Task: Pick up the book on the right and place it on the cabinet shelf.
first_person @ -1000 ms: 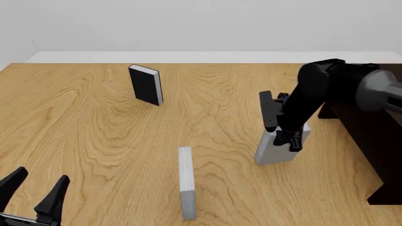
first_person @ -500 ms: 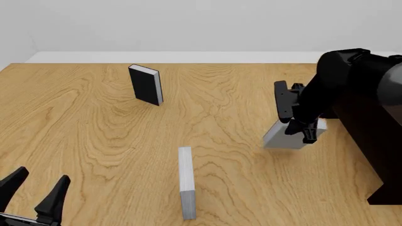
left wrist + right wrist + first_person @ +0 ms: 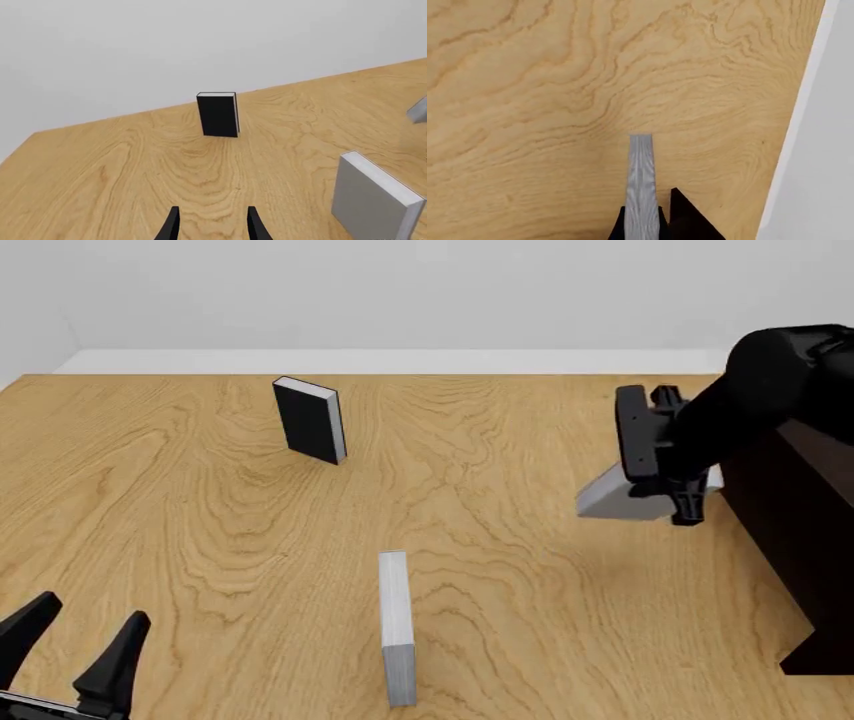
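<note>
At right of the front frame, your right claw point(image 3: 678, 490) is clamped on the book point(image 3: 607, 496), tilted, clear of the worktop point(image 3: 507, 570).
Your cabinet point(image 3: 801, 540) stands just right of it; your left claw point(image 3: 74, 640) sits spread at lower left.

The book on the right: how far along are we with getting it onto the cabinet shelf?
Done: the right claw is shut on the book, and the book is clear of the table, tilted in the air. In hand: carrying it beside the dark cabinet. Left: setting it on the shelf and letting go. The left claw sits open, away from the work.
</note>
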Action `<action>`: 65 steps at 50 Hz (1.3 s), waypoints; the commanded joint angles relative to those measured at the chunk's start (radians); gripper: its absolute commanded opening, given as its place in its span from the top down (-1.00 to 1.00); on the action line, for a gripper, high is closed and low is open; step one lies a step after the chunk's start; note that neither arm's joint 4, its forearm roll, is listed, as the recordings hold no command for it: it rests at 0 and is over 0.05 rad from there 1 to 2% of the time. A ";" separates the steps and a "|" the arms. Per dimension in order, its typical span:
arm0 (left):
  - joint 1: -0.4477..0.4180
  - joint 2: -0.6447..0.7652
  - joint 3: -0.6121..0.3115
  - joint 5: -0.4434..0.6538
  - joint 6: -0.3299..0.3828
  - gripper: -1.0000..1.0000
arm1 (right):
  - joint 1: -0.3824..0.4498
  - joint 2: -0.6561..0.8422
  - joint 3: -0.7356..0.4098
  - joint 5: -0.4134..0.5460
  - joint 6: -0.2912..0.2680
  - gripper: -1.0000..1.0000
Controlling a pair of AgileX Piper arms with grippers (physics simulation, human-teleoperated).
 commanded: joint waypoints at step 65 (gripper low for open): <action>-0.039 0.000 0.000 -0.015 -0.005 -1.00 | -0.018 -0.286 0.671 -1.361 -0.159 1.00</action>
